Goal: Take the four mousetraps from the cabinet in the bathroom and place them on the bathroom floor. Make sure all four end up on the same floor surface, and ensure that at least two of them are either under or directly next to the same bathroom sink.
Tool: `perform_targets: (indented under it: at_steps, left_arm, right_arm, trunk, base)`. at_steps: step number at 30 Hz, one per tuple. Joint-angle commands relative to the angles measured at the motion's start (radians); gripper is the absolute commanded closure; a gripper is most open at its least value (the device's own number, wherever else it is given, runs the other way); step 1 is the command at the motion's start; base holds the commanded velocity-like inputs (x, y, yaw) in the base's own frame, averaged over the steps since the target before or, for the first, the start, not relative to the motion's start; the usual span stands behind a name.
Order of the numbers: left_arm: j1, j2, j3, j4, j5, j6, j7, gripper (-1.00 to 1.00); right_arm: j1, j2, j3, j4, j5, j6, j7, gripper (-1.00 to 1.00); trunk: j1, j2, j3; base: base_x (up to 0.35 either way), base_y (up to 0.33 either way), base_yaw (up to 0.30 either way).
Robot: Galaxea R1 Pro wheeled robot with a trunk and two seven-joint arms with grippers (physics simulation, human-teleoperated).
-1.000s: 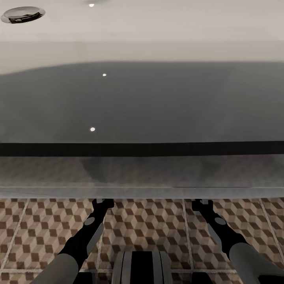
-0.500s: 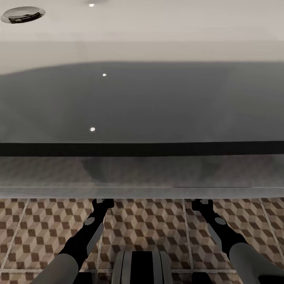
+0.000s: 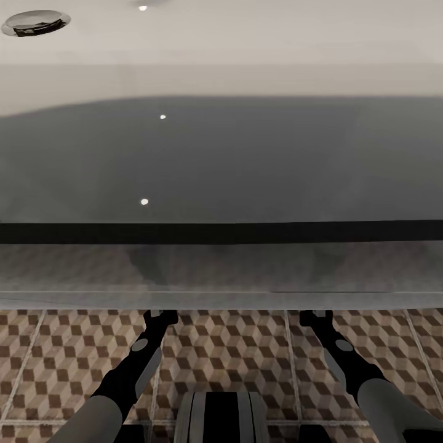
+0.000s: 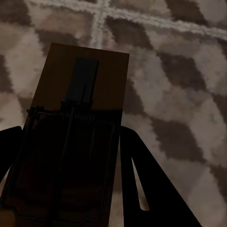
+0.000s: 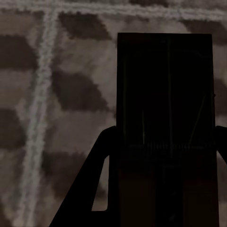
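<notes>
Mousetraps in hand: two of them, one per arm. The left wrist view shows a tan mousetrap with its black wire mechanism, set between the dark fingers of the left gripper. The right wrist view shows a second mousetrap, very dark, between the fingers of the right gripper.
Jaws: each pair is closed on its trap's side edges.
Long axis: each board runs straight out along its fingers, free end pointing away from the wrist, over the bathroom floor.
Height: I cannot tell whether either trap touches the tiles or hangs just above them.
Arms, head view: both reach forward and down over the cube-patterned tiles, tips close under the edge of a large pale basin-like fixture.
Which arm is nearer: neither, both sit level.
Beyond: a metal drain far up at the left.
Judgement: letting go here should leave both traps side by side at the fixture's foot.
</notes>
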Motion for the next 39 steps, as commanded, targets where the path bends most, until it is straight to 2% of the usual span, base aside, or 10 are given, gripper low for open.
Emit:
perform_targets:
  at_steps: [1,39]
  left_arm:
    - [0.000,0.001,-0.007,0.000,0.006,-0.004,0.010,1.00]
    - [0.000,0.001,-0.007,0.000,0.006,-0.004,0.010,1.00]
  right_arm:
    - [0.000,0.000,-0.001,0.001,-0.006,-0.004,0.007,1.00]
    - [0.000,0.001,0.001,0.001,-0.011,0.000,0.006,1.00]
  trunk:
    - [0.000,0.000,0.000]
    - [0.000,0.000,0.000]
  base:
    - [0.000,0.000,0.000]
    - [0.000,0.000,0.000]
